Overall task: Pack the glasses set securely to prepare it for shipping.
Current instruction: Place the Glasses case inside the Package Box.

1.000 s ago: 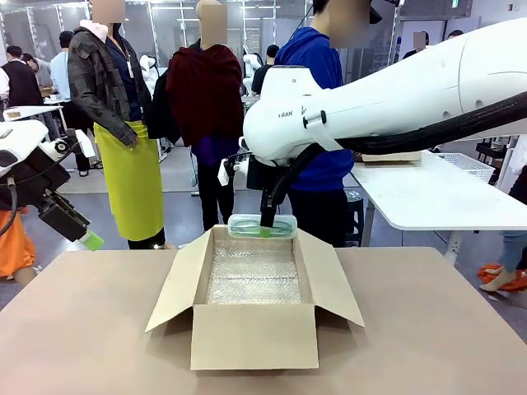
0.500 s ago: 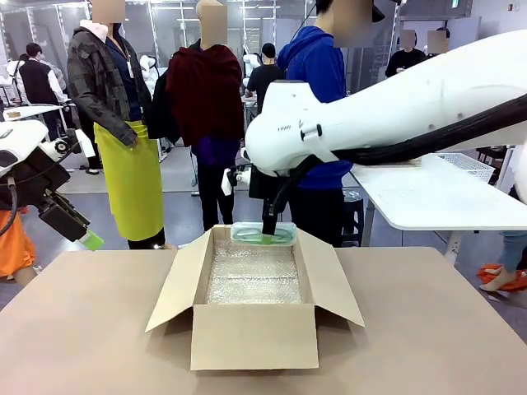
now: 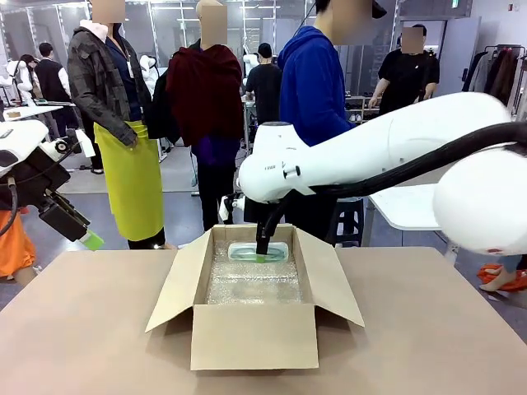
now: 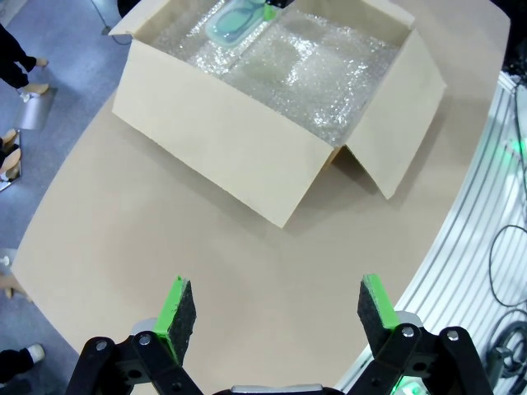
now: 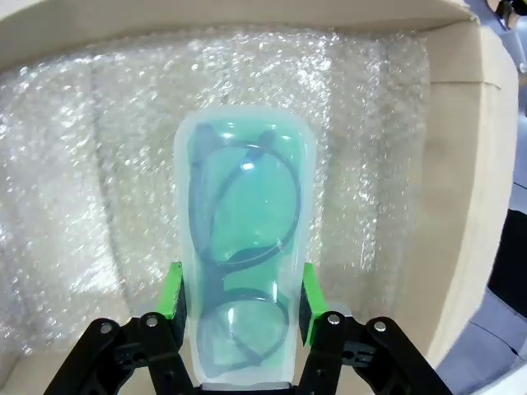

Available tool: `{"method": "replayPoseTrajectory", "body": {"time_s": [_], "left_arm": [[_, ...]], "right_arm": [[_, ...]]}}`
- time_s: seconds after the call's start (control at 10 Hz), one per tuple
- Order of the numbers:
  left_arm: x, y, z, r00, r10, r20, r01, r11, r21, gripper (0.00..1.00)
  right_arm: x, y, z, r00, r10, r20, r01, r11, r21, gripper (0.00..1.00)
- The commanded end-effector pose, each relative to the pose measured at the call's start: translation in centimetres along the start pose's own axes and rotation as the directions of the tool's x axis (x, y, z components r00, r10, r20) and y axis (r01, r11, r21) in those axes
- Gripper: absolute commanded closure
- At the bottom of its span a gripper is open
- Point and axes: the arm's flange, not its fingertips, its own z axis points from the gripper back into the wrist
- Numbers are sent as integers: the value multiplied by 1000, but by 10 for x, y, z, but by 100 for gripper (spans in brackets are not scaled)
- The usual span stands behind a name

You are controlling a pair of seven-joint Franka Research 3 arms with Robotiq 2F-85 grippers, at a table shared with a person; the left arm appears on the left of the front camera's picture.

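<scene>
Right now my right claw [image 5: 240,293] is pinching the mint green case [image 5: 243,247] across its narrow width, one green pad on each long side. Through the translucent shell I can see a pair of dark-framed glasses [image 5: 240,197] lying inside. The end of the case nearest my wrist runs off the bottom edge of the right wrist view.

The case is inside the open cardboard box [image 3: 254,336], toward the box's far wall and low over the bubble wrap [image 3: 251,284] that lines the floor. I cannot tell whether the case already rests on the wrap or hangs just above it. From the front, my right claw [image 3: 262,252] covers the middle of the case [image 3: 278,249], and the box's front wall hides the near strip of the lining.

My left claw [image 4: 276,306] is spread wide with nothing between its pads, above bare table [image 4: 165,230], well apart from the box [image 4: 222,140] and off its left side. From there the case [image 4: 229,23] shows in the box's far corner on the wrap [image 4: 321,74], its far end cut off by the top edge. In the front view my left claw [image 3: 86,238] sits beyond the table's left corner, with only one green pad easy to make out.
</scene>
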Motion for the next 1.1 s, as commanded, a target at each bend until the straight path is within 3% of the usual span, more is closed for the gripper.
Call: {"method": "replayPoseTrajectory", "body": {"time_s": [0.0,0.3,0.5,0.9,1.0], "left_arm": [[1,0,2,1000,6,18,-6,1000,-9,0],[1,0,2,1000,6,18,-6,1000,-9,0],[1,0,2,1000,6,18,-6,1000,-9,0],[1,0,2,1000,6,18,-6,1000,-9,0],[1,0,2,1000,6,18,-6,1000,-9,0]], "right_arm": [[18,-17,-11,999,-34,-3,34,999,-41,37],[23,-31,-40,998,-49,-25,49,999,-16,37],[24,-32,-44,998,-52,-43,52,999,0,2],[26,-18,-31,998,-57,-18,56,998,-35,0],[18,-25,-39,1000,-27,0,27,1000,1,0]]}}
